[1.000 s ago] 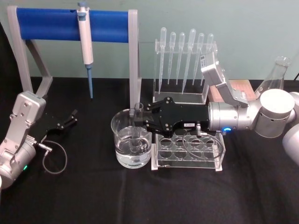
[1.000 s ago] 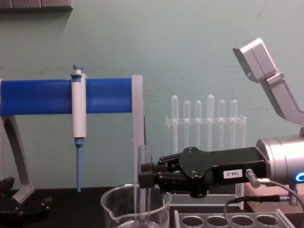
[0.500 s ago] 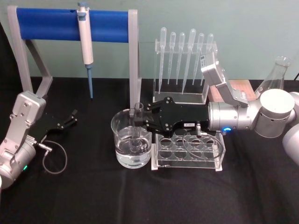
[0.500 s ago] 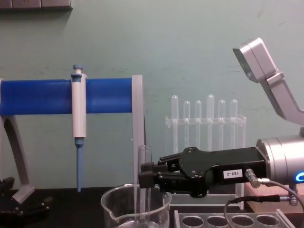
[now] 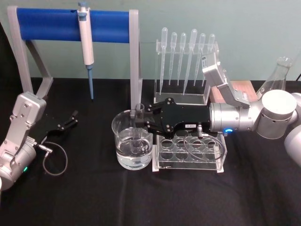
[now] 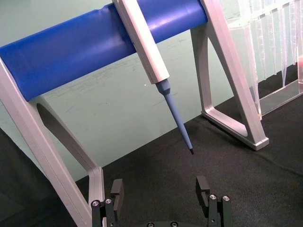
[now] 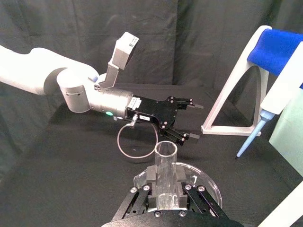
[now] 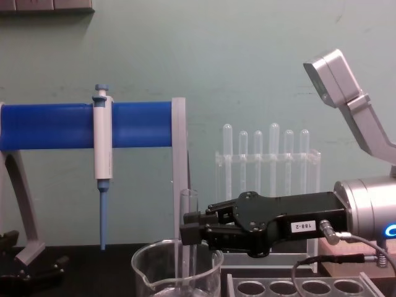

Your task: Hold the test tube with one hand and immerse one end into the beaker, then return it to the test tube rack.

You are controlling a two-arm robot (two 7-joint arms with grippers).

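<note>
The test tube (image 5: 139, 114) stands upright with its lower end inside the beaker (image 5: 119, 141), which holds clear liquid. My right gripper (image 5: 142, 123) reaches in from the right and is shut on the test tube just above the beaker's rim. In the chest view the test tube (image 8: 188, 207) rises above the right gripper (image 8: 189, 234), and the beaker (image 8: 148, 272) sits below it. In the right wrist view the test tube (image 7: 165, 165) sits between the fingers, over the beaker (image 7: 204, 178). My left gripper (image 5: 72, 117) is parked at the left, open and holding nothing (image 6: 160, 189).
A clear rack with round holes (image 5: 217, 160) stands just right of the beaker, under my right arm. A blue-barred stand (image 5: 51, 21) holding a pipette (image 5: 86, 47) is behind. A rack of plastic pipettes (image 5: 184, 61), a flask (image 5: 277, 75) and a wooden block (image 5: 244, 87) stand at the back right.
</note>
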